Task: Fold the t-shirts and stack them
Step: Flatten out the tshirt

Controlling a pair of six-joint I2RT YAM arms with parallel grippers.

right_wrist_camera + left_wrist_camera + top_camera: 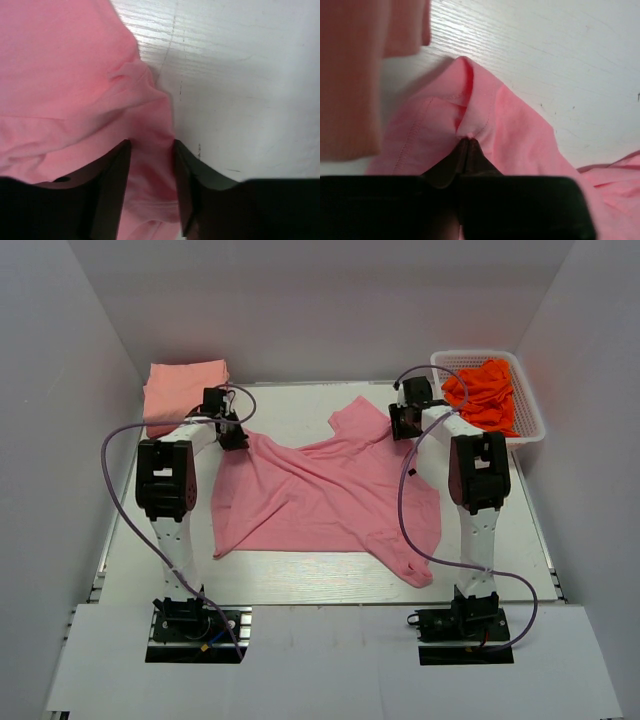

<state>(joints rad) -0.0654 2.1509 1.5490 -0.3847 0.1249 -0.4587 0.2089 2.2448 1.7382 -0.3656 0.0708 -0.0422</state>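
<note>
A rose-pink t-shirt [320, 490] lies spread and wrinkled across the middle of the table. My left gripper [235, 435] is shut on a pinched fold at the shirt's far left corner [470, 115]; in the left wrist view the gripper [466, 141] has its jaws together on the cloth. My right gripper [405, 425] is at the shirt's far right edge. In the right wrist view it [150, 147] is open, with a ridge of pink cloth [75, 75] lying between the jaws. A folded salmon-peach t-shirt [183, 387] lies at the back left. Orange-red t-shirts [483, 395] fill the basket.
A white lattice basket [533, 425] stands at the back right corner. The folded salmon shirt [350, 75] lies just left of my left gripper. White walls enclose the table on three sides. Bare white tabletop [240, 90] shows to the right of my right gripper.
</note>
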